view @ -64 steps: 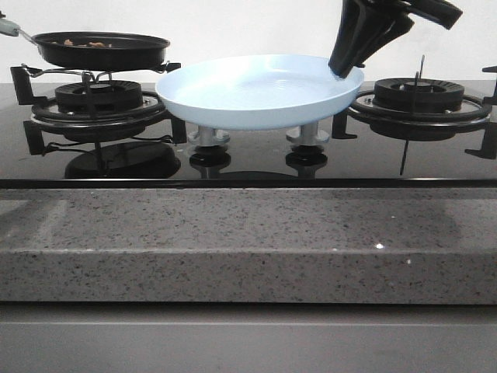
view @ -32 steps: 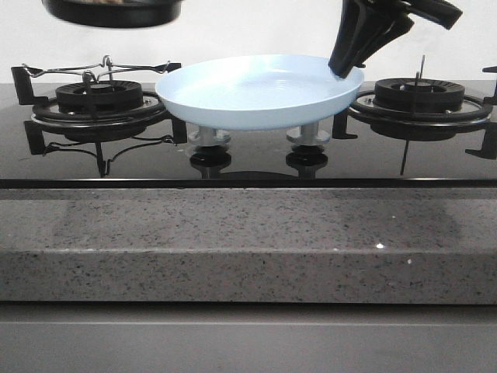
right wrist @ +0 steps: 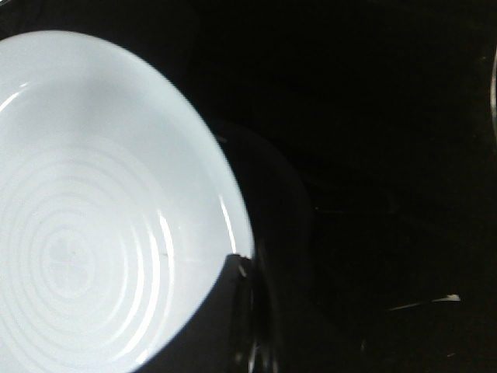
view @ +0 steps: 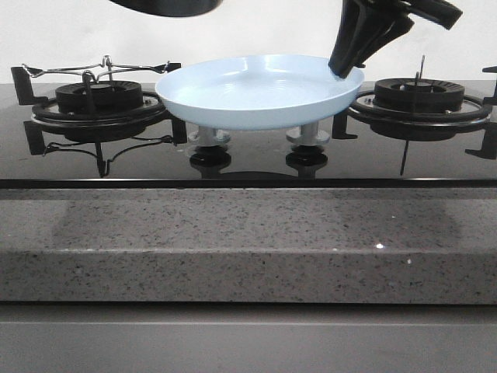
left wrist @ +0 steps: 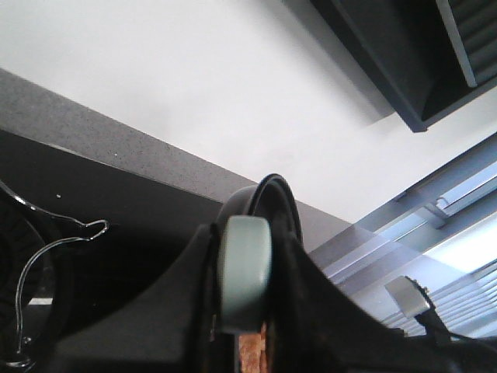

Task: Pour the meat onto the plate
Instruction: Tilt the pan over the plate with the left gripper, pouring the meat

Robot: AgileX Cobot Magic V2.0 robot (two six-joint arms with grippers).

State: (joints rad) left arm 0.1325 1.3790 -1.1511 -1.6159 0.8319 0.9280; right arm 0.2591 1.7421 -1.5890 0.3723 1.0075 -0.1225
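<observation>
1. Between the two gas burners, the pale blue plate (view: 260, 92) is seen raised above the black glass hob (view: 248, 159), over the two control knobs (view: 210, 148); whether it rests on them cannot be told from the front view.
2. At the plate's right-hand rim, the right gripper (view: 347, 68) is shown clamped on the edge, one dark finger lying over the inner wall of the plate (right wrist: 101, 210) in the right wrist view.
3. Concentric rings are seen in the plate's glossy floor, and no food is seen on it.
4. High at the upper left of the front view, only the dark underside of the frying pan (view: 167, 6) is caught at the frame's edge, well above the left burner (view: 97, 97) and the left part of the plate.
5. Around the pan's pale green handle (left wrist: 245, 272), the left gripper (left wrist: 242, 342) is shown closed, the pan's black rim (left wrist: 272, 202) being seen edge-on beyond it in the left wrist view.
6. A small reddish-brown patch (left wrist: 250, 350) is glimpsed beneath the handle in that view; whether it is the meat cannot be told, and the meat is otherwise hidden from every camera.
7. A speckled grey stone counter (view: 248, 241) is seen running across the foreground, with the right burner (view: 419, 97) standing bare.
</observation>
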